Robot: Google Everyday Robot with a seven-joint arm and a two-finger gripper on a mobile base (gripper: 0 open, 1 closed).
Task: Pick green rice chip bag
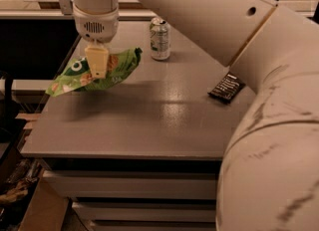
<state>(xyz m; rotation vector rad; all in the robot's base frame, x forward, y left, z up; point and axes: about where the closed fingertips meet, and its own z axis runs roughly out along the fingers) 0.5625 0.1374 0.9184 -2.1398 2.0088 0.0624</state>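
- Gripper (pixel 98 72) hangs straight down from the arm (pixel 199 11), over the back-left part of the worktop (pixel 149 125).
- Fingers (pixel 97 59) are clamped on the green rice chip bag (pixel 70 79). One cream finger shows in front of the bag; the other is hidden behind it.
- Grip sits approx mid-length on the bag, near its upper edge, so there is bag on both sides of the fingers.
- Bag's long axis runs left-right across the view and is tilted: right end is up by the can (pixel 160 38), left end droops low past the worktop's left edge.
- Bag looks to be off the worktop. A soft shadow lies on the surface below it and no part is clearly resting there (a judgement, not certain).
- Key relation for the next move: the bag is already between the fingers, so no reach is needed. What's left is straight up and away.
- Risk: the foil is crinkly and the pinch is narrow, and the drooping left end could swing or slip if the lift is jerky.
- Can stands just right of the bag's raised end, near it but apart. Keep the lift vertical to avoid brushing it.
- Dark wrapper (pixel 227 87) lies well apart to the right and isn't in the way.
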